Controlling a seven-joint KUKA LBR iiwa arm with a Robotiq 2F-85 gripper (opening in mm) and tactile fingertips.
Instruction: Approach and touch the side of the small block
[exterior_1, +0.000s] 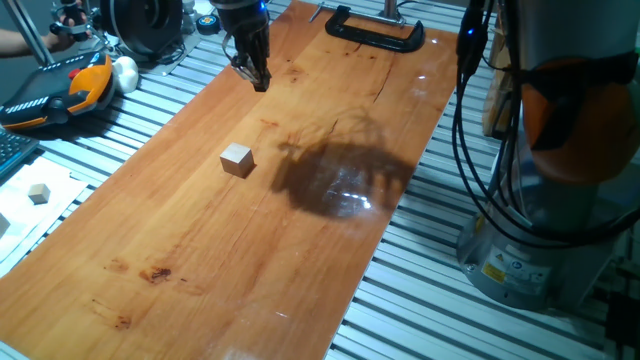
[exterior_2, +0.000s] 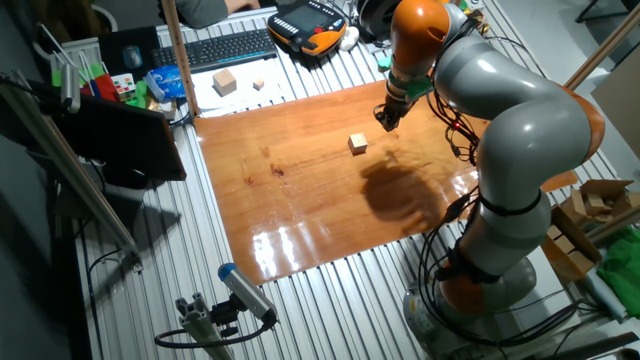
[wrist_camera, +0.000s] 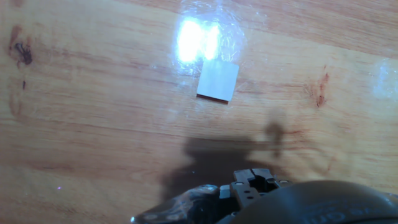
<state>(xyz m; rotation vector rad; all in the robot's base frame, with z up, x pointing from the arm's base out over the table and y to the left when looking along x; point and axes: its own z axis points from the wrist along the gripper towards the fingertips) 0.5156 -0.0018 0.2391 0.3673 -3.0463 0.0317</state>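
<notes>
The small block (exterior_1: 237, 159) is a light-tan wooden cube on the wooden board (exterior_1: 200, 250), left of the board's middle. It also shows in the other fixed view (exterior_2: 358, 144) and in the hand view (wrist_camera: 218, 79), where its pale top faces the camera. My gripper (exterior_1: 262, 80) hangs above the far part of the board, well beyond the block and apart from it. Its fingers are pressed together and hold nothing. In the other fixed view the gripper (exterior_2: 386, 122) is up and to the right of the block. In the hand view the fingertips (wrist_camera: 252, 179) are at the bottom edge.
A black clamp (exterior_1: 375, 30) grips the board's far end. A smaller whitish cube (exterior_1: 39, 193) lies off the board at the left, near an orange-black pendant (exterior_1: 60, 95). The arm's base (exterior_1: 540, 230) and cables stand at the right. A keyboard (exterior_2: 225, 48) lies beyond the board.
</notes>
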